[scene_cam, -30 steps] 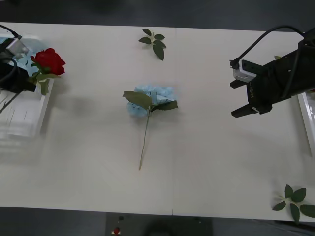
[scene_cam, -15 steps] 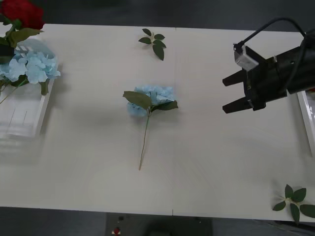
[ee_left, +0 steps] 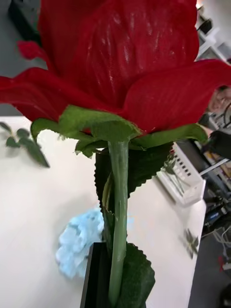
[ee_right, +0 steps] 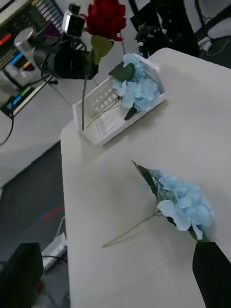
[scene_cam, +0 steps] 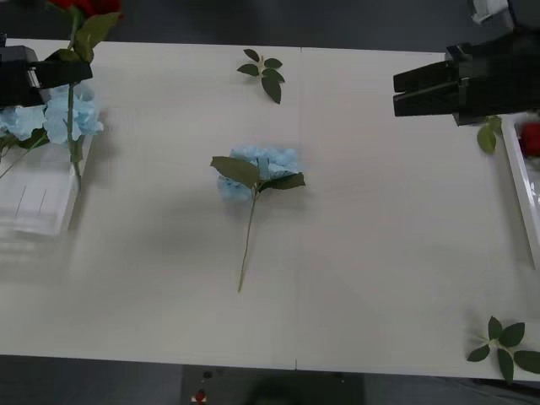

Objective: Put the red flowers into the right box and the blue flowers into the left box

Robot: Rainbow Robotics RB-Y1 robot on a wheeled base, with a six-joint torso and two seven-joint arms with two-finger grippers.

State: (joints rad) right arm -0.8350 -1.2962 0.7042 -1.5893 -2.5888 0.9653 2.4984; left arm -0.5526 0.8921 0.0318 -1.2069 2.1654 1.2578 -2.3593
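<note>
Rose (scene_cam: 84, 7) held upright above the left box (scene_cam: 38, 207), its stem pinched in my left gripper (scene_cam: 46, 72); it has yet to go to the right box (scene_cam: 525, 181), where a patch of red (scene_cam: 530, 137) already lies. Blue flowers (scene_cam: 63, 114) sit in the left box, but one hydrangea (scene_cam: 260, 173) remains mid-table, so I judge the sorting well along, not finished. My right gripper (scene_cam: 403, 91) hovers by the right box, fingers (scene_cam: 426, 76) parted and empty, pointing toward the hydrangea.
</note>
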